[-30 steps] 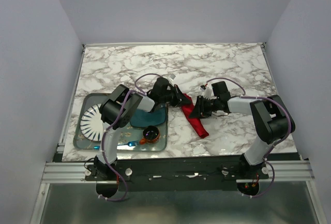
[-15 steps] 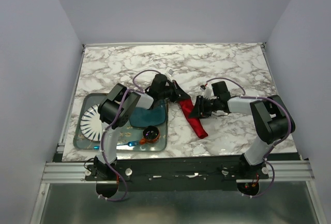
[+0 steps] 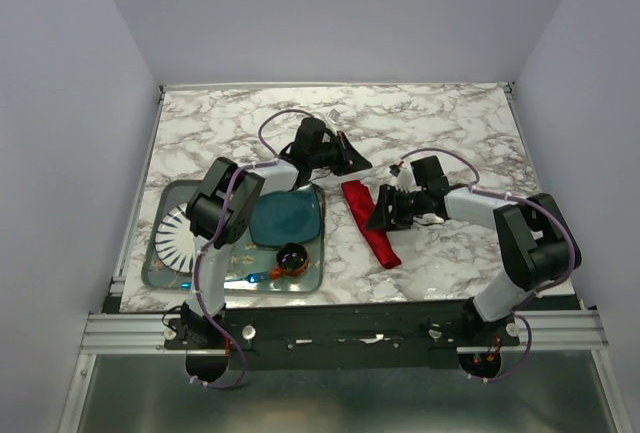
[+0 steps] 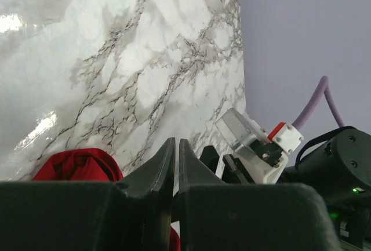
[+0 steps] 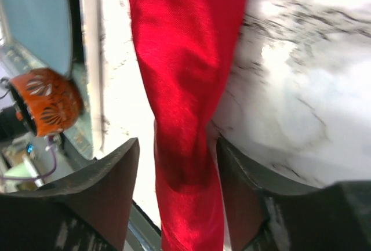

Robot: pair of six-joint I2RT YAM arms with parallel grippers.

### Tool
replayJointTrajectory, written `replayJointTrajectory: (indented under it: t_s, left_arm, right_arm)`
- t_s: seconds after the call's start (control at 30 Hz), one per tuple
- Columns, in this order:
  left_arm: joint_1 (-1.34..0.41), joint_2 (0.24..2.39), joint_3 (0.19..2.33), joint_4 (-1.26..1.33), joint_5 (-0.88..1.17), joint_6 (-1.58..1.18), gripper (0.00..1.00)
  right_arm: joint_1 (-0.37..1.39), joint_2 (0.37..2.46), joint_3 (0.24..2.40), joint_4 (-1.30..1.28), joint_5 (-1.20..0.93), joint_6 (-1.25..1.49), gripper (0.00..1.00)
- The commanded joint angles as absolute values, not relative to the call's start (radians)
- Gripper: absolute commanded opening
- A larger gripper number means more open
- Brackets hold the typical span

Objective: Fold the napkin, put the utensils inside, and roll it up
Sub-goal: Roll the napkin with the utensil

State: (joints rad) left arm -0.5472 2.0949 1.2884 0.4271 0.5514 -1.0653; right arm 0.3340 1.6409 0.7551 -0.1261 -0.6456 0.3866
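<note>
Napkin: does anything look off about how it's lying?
The napkin lies as a bunched, twisted strip on the table, right of the tray, not folded flat. The right gripper is open astride it; the left gripper is shut beside its far end.

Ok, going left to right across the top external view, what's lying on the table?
white slatted plate → teal plate → red napkin. The orange cup and blue utensil overlap the teal plate's span, so they are left out.
</note>
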Motion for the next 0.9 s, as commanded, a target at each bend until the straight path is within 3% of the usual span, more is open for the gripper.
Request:
replayJointTrajectory:
  t_s: [0.0,0.2,0.27,0.43,0.67,0.87]
  left_arm:
    - [-0.549,2.054,1.289,0.362,0.629,-1.060,0.15]
    - [-0.589,2.057,1.234,0.412,0.667,-1.089,0.15]
    - [-0.607,2.051,1.220,0.422,0.666,-1.092,0.15]
    - [-0.623,2.066,1.195,0.428,0.663,-1.097,0.14]
    - [-0.620,2.094,1.190,0.403,0.638,-1.074,0.13]
    - [-0.617,2.114,1.173,0.385,0.621,-1.062,0.13]
  right_arm:
    - [0.336,1.592,0.776,-0.294,-0.471,0.339,0.69]
    - [0.336,1.479,0.822,-0.409,-0.400,0.327,0.70]
    - [0.339,1.441,0.828,-0.439,-0.399,0.321,0.64]
    - [0.373,1.373,0.836,-0.479,-0.417,0.333,0.61]
    - [0.385,1.393,0.729,-0.348,-0.549,0.399,0.40]
    - [0.385,1.410,0.663,-0.273,-0.577,0.419,0.34]
